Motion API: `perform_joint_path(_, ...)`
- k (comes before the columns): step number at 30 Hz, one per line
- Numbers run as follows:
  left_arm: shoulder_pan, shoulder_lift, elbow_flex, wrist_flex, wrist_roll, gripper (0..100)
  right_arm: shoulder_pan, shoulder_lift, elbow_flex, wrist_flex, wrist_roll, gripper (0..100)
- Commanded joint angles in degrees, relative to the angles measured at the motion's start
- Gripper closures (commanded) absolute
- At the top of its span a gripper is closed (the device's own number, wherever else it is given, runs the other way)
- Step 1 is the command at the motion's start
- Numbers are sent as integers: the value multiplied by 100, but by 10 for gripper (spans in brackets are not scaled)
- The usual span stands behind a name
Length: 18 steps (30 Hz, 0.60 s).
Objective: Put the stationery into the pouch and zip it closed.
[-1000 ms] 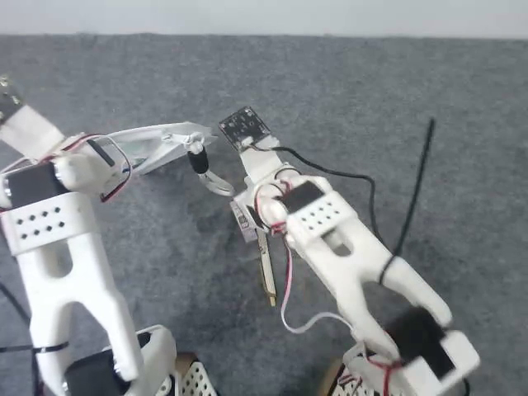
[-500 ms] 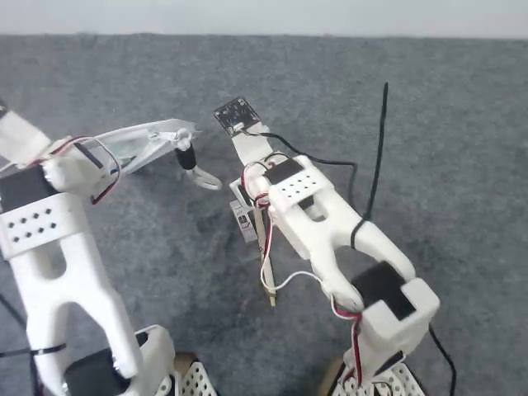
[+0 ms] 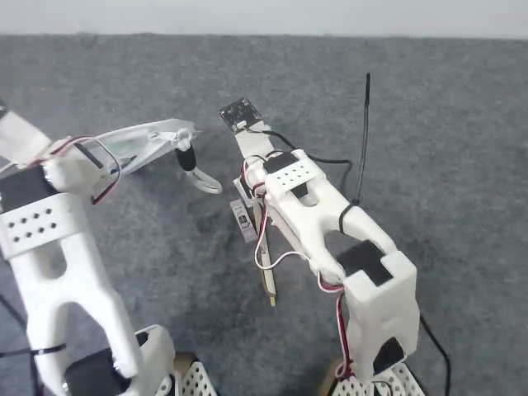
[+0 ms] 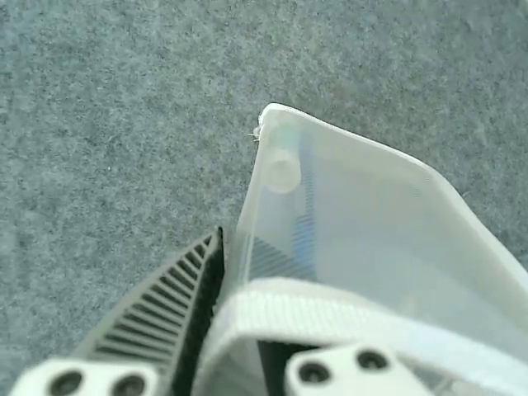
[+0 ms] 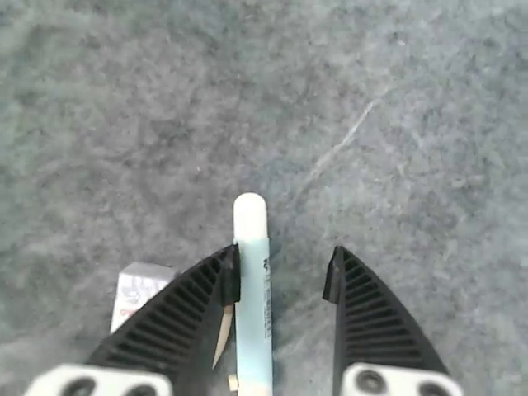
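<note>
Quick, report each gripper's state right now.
Left gripper: shut on the pouch.
Right gripper: open, with the pen between its fingers, against one of them, not clamped.

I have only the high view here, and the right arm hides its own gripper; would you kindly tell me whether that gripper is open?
Observer: Yes. In its wrist view the right gripper is open above the carpet.
Operator: Thank you. Is anything between its fingers?
Observer: A pale blue pen with a white cap lies between them, close beside one finger.
Operator: Good. Does the left arm really grip the pouch?
Observer: It does. In the left wrist view the left gripper has the edge of the clear pouch between its ribbed fingers, one of them seen through the plastic.
</note>
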Motion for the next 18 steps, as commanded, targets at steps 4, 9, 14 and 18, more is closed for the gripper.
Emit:
perform_joint_path(4, -167, 79, -13, -70, 70, 988, 127, 110, -404, 119, -26, 861)
perform_joint_path(9, -167, 88, -4, -70, 70, 988, 163, 259, -747, 620, -18, 939)
perform_joint_path(14, -167, 97, -4, -70, 70, 988, 163, 585, -1090, 1077, -9, 946)
perform_joint_path(18, -167, 97, -4, -70, 70, 988, 163, 769, -1371, 1560, -9, 947)
